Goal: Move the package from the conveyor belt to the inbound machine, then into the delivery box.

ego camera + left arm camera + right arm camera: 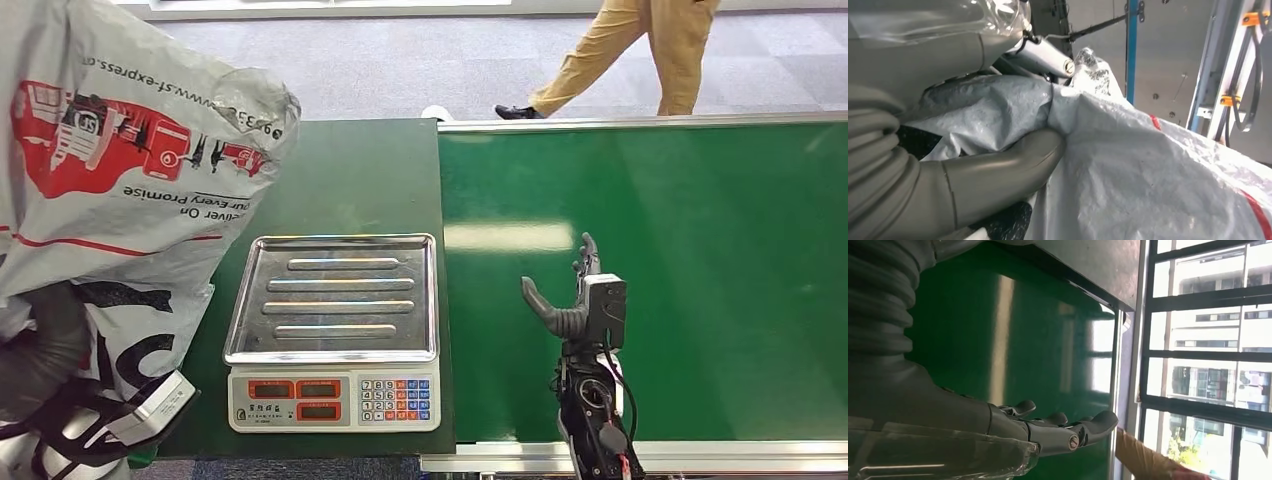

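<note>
left hand [973, 175] grips the crinkly grey plastic courier package [110, 170] up over the dark green table's [350, 175] left edge, beside the steel-tray scale [333, 330]. right hand [575, 300] hovers with fingers spread, holding nothing, above the bare bright green conveyor belt [700, 250]; a person's tan-trousered legs [640, 50] cross the grey floor past its far edge.

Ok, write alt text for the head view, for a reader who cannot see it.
The robot's left hand holds a grey courier package with red print, raised to the left of an electronic scale whose steel tray is bare. The right hand, fingers apart and holding nothing, hovers over the green conveyor belt; a person walks past beyond it.
</note>
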